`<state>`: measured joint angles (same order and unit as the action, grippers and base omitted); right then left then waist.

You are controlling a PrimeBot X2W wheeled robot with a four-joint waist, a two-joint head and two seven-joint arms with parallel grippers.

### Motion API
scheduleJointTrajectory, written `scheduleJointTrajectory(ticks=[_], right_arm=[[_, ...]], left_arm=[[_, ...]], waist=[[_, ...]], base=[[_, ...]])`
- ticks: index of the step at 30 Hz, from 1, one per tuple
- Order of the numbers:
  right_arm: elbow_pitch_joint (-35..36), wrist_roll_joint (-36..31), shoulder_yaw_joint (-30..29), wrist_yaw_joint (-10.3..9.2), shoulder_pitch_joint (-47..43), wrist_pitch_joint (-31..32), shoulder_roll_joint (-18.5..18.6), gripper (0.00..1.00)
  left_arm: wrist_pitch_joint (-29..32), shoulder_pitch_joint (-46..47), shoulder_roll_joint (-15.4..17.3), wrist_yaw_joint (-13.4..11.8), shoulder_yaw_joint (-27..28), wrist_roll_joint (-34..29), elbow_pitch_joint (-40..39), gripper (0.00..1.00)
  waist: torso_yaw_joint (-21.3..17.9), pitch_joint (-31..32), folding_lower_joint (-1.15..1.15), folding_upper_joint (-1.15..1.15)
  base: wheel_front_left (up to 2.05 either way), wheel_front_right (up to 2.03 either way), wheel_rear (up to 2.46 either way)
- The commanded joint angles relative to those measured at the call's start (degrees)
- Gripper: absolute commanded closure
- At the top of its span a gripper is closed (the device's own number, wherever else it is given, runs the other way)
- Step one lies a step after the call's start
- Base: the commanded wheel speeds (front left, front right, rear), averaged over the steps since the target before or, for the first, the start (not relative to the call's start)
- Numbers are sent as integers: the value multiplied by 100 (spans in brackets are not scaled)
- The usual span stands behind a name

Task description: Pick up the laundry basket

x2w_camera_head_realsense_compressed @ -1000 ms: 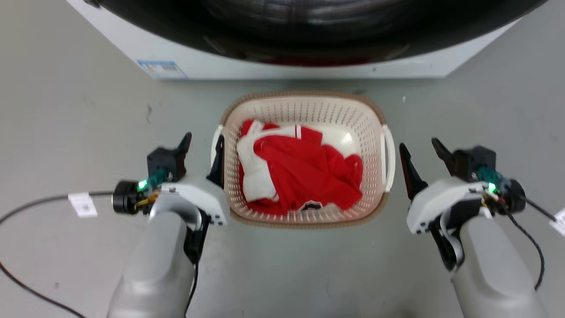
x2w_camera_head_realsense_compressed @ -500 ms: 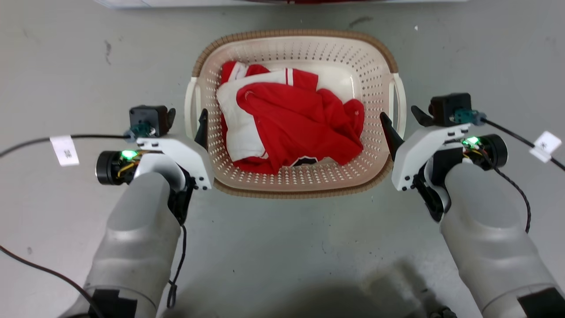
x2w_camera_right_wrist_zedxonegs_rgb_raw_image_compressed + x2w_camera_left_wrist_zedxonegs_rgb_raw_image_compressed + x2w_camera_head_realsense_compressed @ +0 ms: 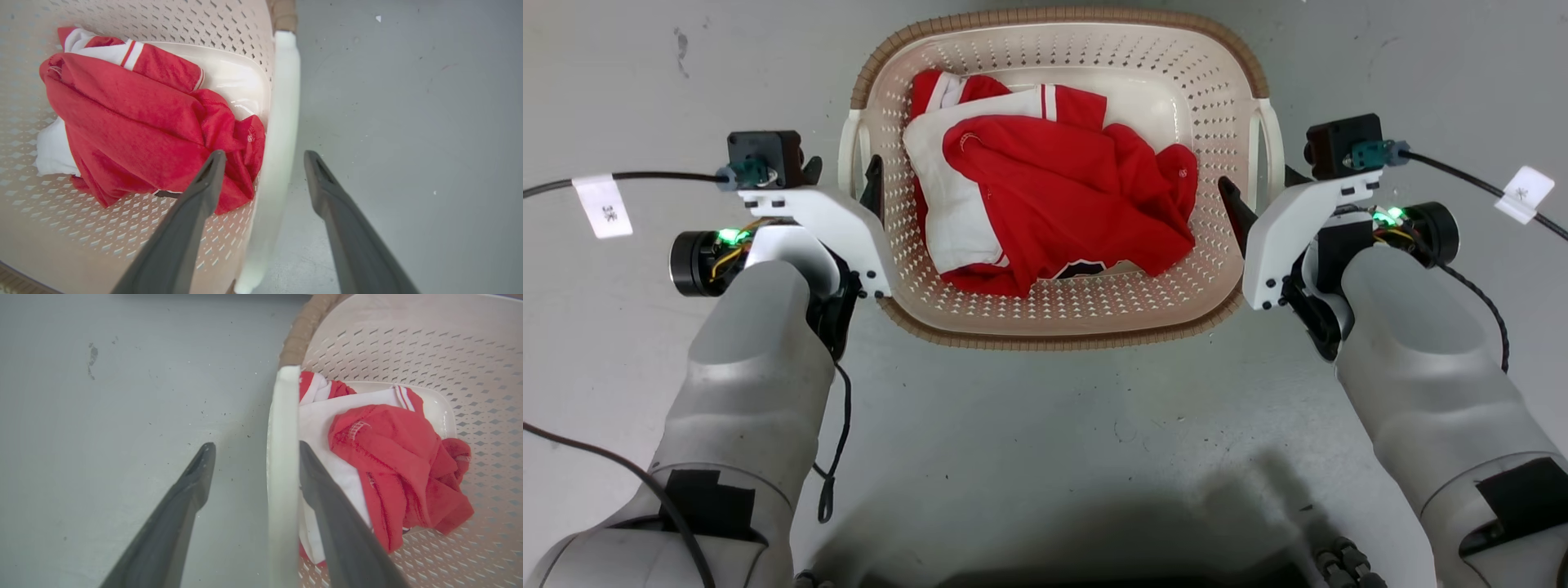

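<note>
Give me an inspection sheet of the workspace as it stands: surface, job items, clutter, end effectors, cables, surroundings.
Surface: grey floor, a few dark scuffs.
Job's things: laundry basket standing on the floor, red and white clothes inside.
Clutter: nothing seen.
End effectors: left end effector open, straddling the left handle; right end effector open, straddling the right handle; each has one finger inside the basket, one outside.
Cables: a black, white-tagged cable at each wrist, left cable and right cable.
Surroundings: dark shadow on the floor near the robot.

Floor of laundry basket (image 3: 1054, 314) mostly under clothes (image 3: 1078, 188)
</note>
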<state>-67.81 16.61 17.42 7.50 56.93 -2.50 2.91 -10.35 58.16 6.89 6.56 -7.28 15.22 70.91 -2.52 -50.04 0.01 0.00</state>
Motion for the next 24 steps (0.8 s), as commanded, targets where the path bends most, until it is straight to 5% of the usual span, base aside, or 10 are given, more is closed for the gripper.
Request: scheduleJointTrajectory(ticks=[1,4,5,6,7,24], right_arm=[[-60,84,72,-2,131,35,-5,0],[-149,228,228,-3,227,91,-4,7],[-184,294,274,-3,243,139,-2,49],[-193,386,330,-2,236,202,-3,79],[-197,446,405,-2,228,266,-4,100],[-222,1503,1194,14,-39,834,-42,100]], left_arm=[[52,90,16,24,-14,27,51,0],[177,163,3,32,-11,103,131,0],[227,177,-15,47,-11,141,149,16],[265,193,-30,55,-28,154,159,100],[325,197,-40,68,-49,167,176,100],[1184,-107,-215,88,-566,778,231,100]], waist=[[11,-32,-1,0],[21,-63,-1,0],[24,-66,-1,0],[33,-69,-1,0],[41,-76,-1,0],[58,513,-1,0]], base=[[0,0,0],[0,0,0],[0,0,0],[0,0,0],[0,0,0],[0,0,0]])
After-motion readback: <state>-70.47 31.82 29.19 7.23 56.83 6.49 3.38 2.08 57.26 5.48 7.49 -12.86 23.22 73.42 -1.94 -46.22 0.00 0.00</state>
